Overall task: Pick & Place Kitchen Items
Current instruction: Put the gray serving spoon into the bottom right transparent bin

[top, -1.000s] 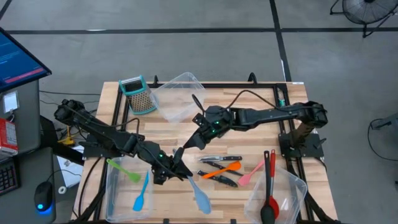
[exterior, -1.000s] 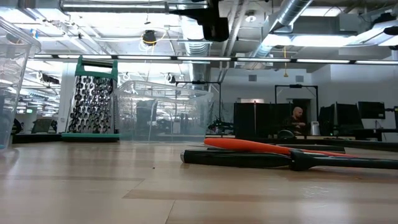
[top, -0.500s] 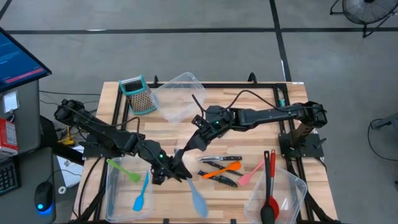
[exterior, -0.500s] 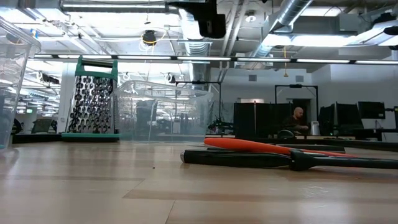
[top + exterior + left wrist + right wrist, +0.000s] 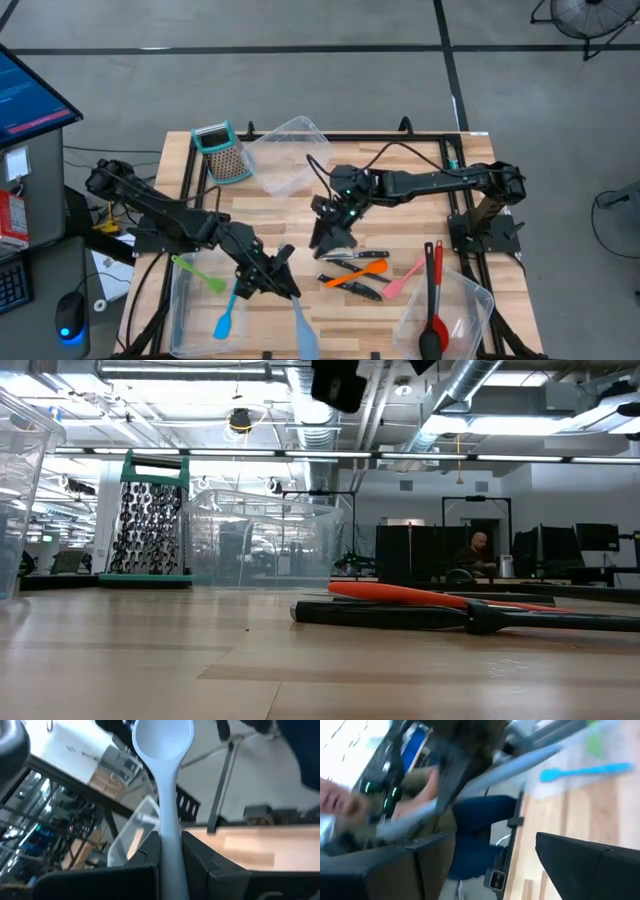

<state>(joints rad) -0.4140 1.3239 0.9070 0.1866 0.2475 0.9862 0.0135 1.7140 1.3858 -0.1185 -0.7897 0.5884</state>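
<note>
A pale blue-grey spoon (image 5: 300, 325) sticks out of my left gripper (image 5: 281, 281), which is shut on it over the table's near middle; its bowl (image 5: 162, 737) points away from the fingers. My right gripper (image 5: 328, 240) is open over the table's middle, just beyond three black-handled knives (image 5: 352, 256) and an orange spatula (image 5: 355, 271), and touches nothing. In the right wrist view the spoon (image 5: 520, 767) crosses well ahead of the open fingers. A pink spatula (image 5: 404, 279) lies right of the knives. My left gripper pinches the spoon's handle (image 5: 169, 845) between its two fingers. The handle runs along the fingers and out past their tips, bowl outermost. The spoon is lifted clear of the table, reaching toward the near edge.
A clear tub (image 5: 178, 300) at the near left holds a green spatula (image 5: 199, 272) and a blue one (image 5: 228, 312). Another tub (image 5: 470, 300) at the near right holds two long utensils, a black one and a red one (image 5: 433, 305). A grater (image 5: 222, 152) and a third tub (image 5: 288, 152) stand at the far edge.
My right gripper has drawn back from the spoon toward the table's right. My left gripper has moved toward the near edge and turned, carrying the spoon; its bowl has swung left toward the near edge.
</note>
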